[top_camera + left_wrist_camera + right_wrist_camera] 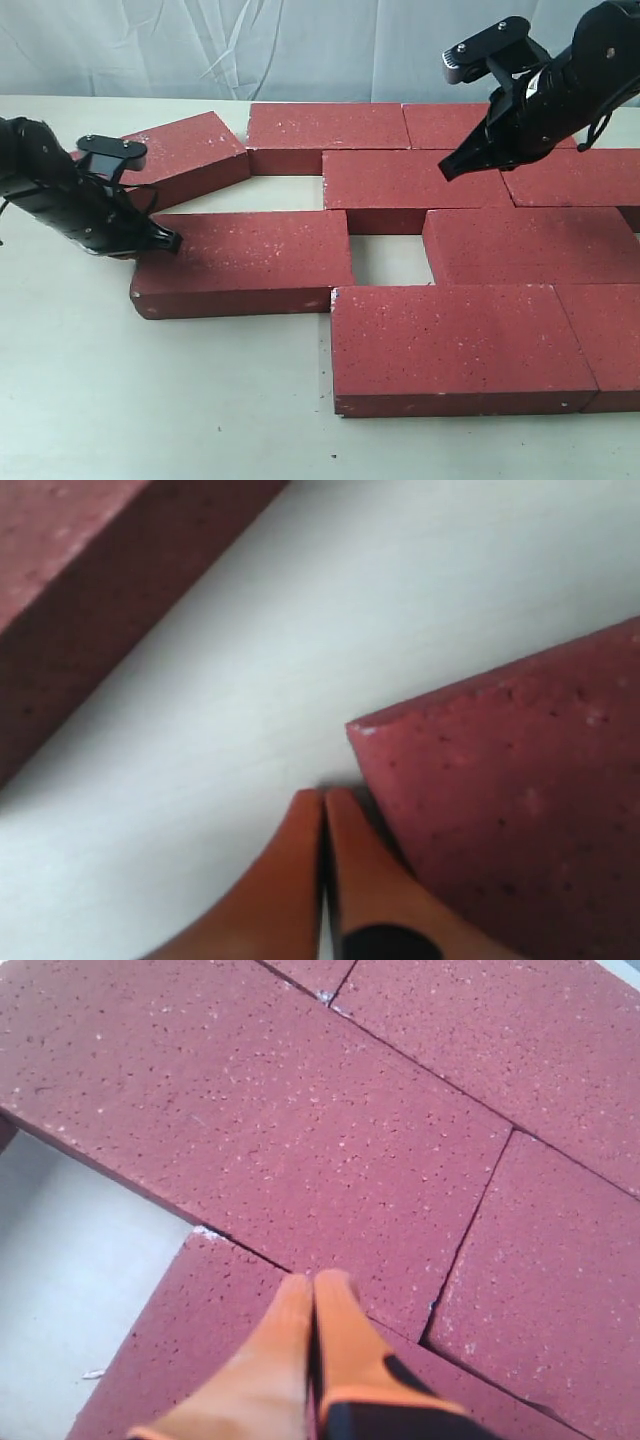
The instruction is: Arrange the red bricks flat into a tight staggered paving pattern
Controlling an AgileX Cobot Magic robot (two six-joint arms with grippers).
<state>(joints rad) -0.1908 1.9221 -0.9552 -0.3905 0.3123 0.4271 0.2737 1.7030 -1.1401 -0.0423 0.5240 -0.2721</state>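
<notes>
Left claw [323, 800], closed empty, is sitting at the corner of 1 brick [520, 800] beside bare table [400, 610]; right claw [313, 1282], closed empty, is hovering over joined bricks [300, 1110].

Both arms are black. The left arm [55, 200] looks chunky and bumpy, with a flat black block [112, 148] on top and thin black wires beside it. The right arm [570, 80] has a flat block too, with tiny round screws [461, 48] on it. Up close, the left claw [323, 802] has smooth orange fingers [285, 890] and a black patch. The right claw [313, 1285] looks just the same.
</notes>
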